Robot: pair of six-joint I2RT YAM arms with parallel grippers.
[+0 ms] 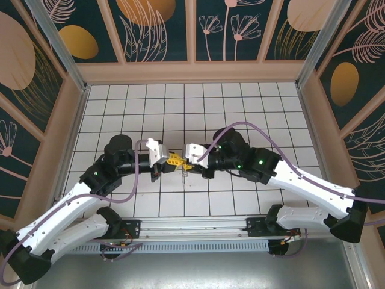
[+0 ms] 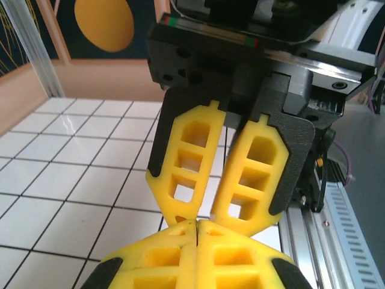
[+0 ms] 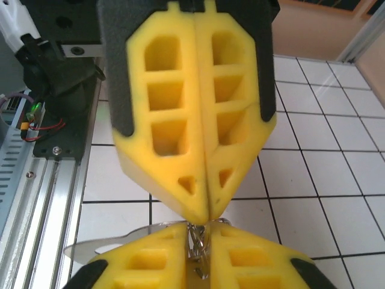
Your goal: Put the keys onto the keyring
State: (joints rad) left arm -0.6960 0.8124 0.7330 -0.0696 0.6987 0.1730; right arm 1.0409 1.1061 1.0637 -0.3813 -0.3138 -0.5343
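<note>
Presently the left fingers (image 3: 162, 120) are pressed shut, and beneath their tip silvery links of the keyring (image 3: 196, 244) sit in the gap between the right fingers (image 3: 144, 265); whether those pinch them I cannot tell. What seems one of the keys (image 3: 102, 244), a flat silvery blade, juts out beside that tip. Steadying the ring and feeding slowly should serve best.

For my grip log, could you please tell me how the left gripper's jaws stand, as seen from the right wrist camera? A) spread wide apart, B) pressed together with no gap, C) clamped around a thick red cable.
B: in the right wrist view the left gripper points at the camera, and its yellow jaws meet along one closed seam right down to the tip.
</note>
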